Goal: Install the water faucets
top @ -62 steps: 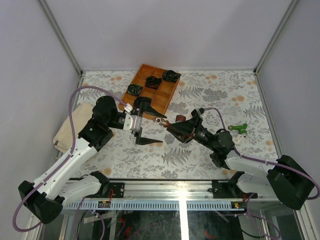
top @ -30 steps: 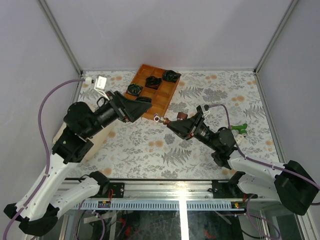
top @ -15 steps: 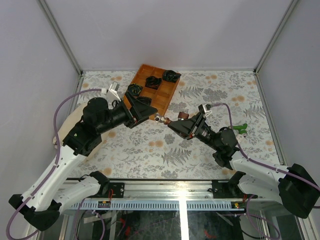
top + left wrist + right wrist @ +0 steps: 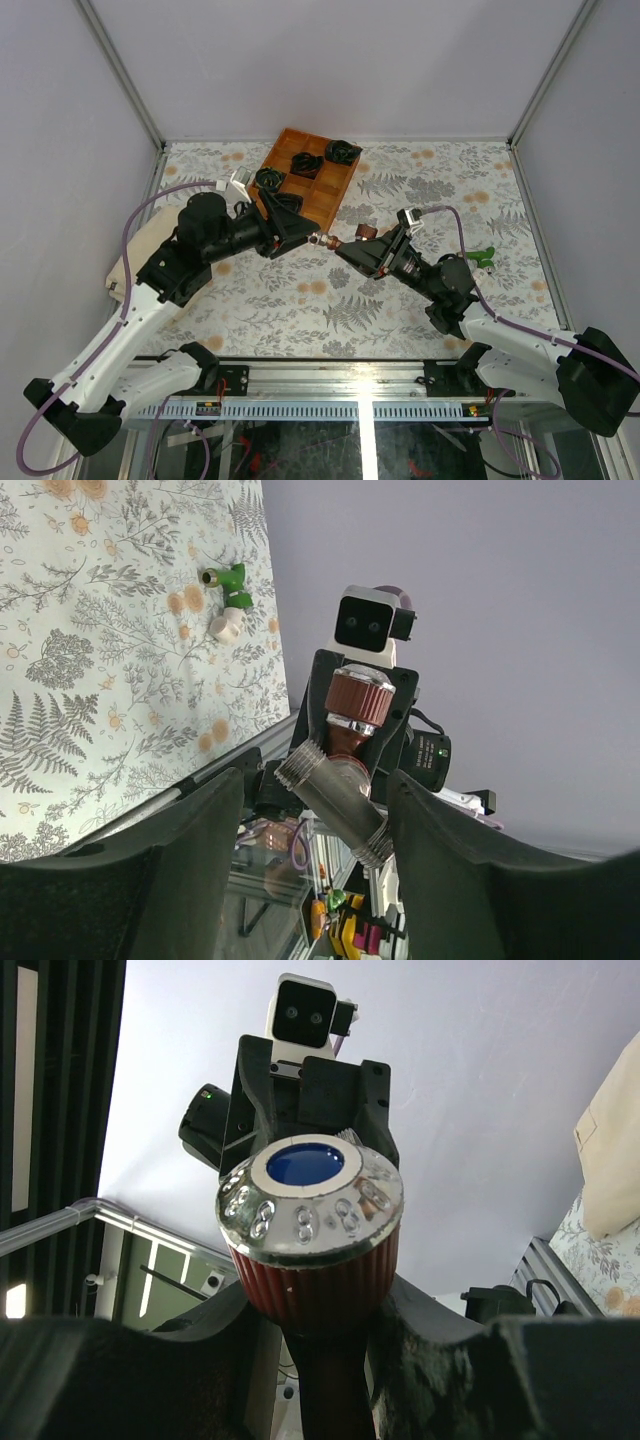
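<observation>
Top view: left gripper (image 4: 303,236) meets red-brown faucet (image 4: 340,238) mid-frame, but contact is hidden. Only the left wrist view shows it: jaws half-open, straddling the silvery end, gaps both sides. Right gripper (image 4: 322,1320) is clamped under its knob. Count: two faucets, with green faucet (image 4: 481,257) at frame right on table (image 4: 400,300); four coiled bundles (image 4: 306,162) in tray (image 4: 330,205).

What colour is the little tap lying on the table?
The little tap is bright green. It shows best in the left wrist view.

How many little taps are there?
2. The red-brown tap is held in the right gripper, mid-table; the green tap lies on the table, far right. Others may be hidden.
</observation>
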You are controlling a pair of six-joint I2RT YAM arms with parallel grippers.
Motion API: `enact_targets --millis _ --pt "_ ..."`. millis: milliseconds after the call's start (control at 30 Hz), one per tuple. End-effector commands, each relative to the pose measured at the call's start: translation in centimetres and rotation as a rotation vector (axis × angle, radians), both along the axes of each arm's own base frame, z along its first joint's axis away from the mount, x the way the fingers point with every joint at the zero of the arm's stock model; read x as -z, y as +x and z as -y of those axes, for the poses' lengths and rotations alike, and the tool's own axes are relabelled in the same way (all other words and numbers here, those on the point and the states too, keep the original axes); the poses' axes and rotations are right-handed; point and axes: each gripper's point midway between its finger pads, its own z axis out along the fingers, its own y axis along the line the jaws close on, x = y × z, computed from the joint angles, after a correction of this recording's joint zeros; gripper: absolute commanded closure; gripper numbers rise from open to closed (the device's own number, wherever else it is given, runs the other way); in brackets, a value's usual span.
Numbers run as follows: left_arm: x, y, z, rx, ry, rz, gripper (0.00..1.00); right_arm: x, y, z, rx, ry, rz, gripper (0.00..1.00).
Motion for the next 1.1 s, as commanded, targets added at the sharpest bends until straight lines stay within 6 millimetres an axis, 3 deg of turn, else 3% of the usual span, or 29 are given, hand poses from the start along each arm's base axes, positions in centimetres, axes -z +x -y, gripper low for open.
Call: enact_targets --millis 0,233,467,667,867,1067 --pt "-1.1 -0.4 0.8 0.047 -0.046 0.034 0.46 -3.8 -0.1 0.9 0.035 0.086 0.089 1.00" --pt "-1.0 -0.4 0.9 0.053 -0.046 0.036 0.56 -3.5 0.0 0.8 0.040 0.078 0.085 1.00" --pt "-0.7 -0.5 1.4 0.087 -0.053 0.033 0.72 -3.4 0.1 0.7 0.039 0.073 0.081 1.00" --pt "-0.8 -0.6 1.6 0.111 -0.051 0.067 0.76 -3.2 0.2 0.6 0.037 0.071 0.077 1.00" --pt "-1.6 -1.3 2.2 0.201 -0.048 0.217 0.73 -3.4 0.2 0.7 0.037 0.077 0.078 1.00" --pt "-2.0 -2.3 3.1 0.254 -0.089 0.353 0.83 -3.3 0.3 0.6 0.037 0.080 0.068 1.00"
